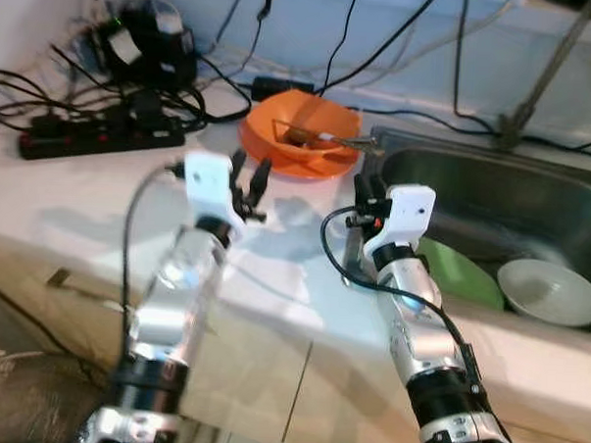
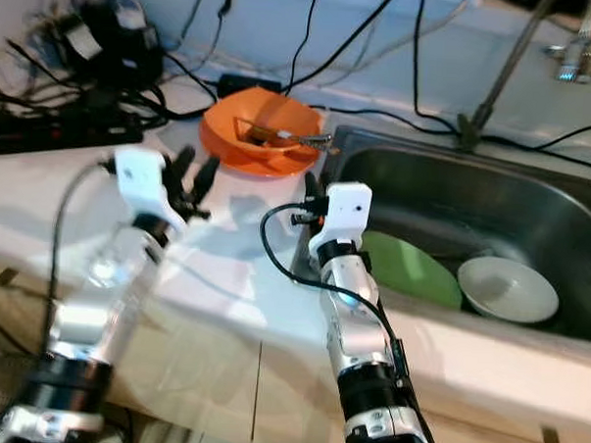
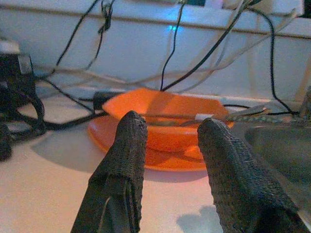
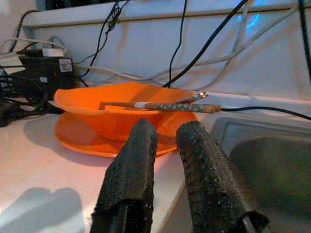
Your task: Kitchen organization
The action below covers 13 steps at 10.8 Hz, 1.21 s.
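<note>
An orange bowl [image 1: 305, 119] sits on an orange plate [image 1: 279, 154] at the back of the white counter [image 1: 70, 207], beside the sink. A patterned utensil [image 4: 170, 106] lies across the bowl's rim, pointing toward the sink. My left gripper [image 1: 251, 165] hovers over the counter just in front of the plate, open and holding nothing. My right gripper [image 1: 369, 184] is at the sink's left rim, a little right of the plate, with a narrow gap between its fingers [image 4: 136, 145] and nothing in them. Inside the steel sink [image 1: 494, 171] lie a green plate [image 1: 465, 276] and a white bowl [image 1: 550, 292].
A black power strip [image 1: 93, 139] and tangled cables with a black adapter [image 1: 146, 38] crowd the counter's back left. More cables hang down the wall. A thin metal stand [image 1: 542, 80] rises behind the sink. Bare counter lies in front of the orange plate.
</note>
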{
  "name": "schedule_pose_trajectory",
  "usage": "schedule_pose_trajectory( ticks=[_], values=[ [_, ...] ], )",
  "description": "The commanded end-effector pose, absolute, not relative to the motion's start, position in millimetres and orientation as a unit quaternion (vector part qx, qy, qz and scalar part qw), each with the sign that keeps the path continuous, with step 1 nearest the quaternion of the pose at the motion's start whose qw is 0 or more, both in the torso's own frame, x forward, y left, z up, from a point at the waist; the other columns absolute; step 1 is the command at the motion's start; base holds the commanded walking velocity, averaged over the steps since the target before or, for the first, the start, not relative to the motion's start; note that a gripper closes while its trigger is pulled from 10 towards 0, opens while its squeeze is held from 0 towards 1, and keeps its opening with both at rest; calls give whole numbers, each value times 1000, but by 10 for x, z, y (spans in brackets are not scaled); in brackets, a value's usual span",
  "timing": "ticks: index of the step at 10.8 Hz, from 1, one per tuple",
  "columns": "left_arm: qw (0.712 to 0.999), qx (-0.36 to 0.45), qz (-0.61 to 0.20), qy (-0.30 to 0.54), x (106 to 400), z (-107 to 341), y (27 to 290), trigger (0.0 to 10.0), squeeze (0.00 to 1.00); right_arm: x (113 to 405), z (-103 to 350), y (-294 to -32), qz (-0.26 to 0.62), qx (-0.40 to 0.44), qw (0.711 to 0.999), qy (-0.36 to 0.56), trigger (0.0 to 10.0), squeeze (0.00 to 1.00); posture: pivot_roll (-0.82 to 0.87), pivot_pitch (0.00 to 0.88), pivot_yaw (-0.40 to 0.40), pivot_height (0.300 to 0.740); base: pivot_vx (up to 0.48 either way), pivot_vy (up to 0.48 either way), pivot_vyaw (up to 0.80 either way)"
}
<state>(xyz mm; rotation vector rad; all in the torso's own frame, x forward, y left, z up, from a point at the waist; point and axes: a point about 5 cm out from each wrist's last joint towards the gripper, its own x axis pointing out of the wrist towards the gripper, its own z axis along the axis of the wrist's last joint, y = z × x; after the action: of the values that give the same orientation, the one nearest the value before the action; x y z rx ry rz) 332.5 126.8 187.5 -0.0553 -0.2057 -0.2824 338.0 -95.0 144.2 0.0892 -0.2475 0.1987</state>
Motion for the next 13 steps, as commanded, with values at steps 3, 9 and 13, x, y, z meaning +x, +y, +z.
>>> schedule_pose_trajectory(
  ticks=[3, 9, 13],
  values=[
    [985, -23, -153, -79, 3352, 1872, 1302, 10000, 0, 3362, 1392, -978, 94, 47, 988, -116, 10000, 0, 232, 0, -12, 740, 0, 0, 0],
    [973, -1, -230, 14, 3599, 1916, 1329, 10000, 0, 3310, 1381, -918, 87, 53, 988, -116, 10000, 0, 238, 41, 39, 740, 0, 0, 0],
    [971, 43, -231, 53, 3929, 2002, 1392, 10000, 0, 3205, 1466, -1037, 54, 39, 990, -125, 10000, 0, 170, 94, 99, 740, 0, 0, 0]
  ],
)
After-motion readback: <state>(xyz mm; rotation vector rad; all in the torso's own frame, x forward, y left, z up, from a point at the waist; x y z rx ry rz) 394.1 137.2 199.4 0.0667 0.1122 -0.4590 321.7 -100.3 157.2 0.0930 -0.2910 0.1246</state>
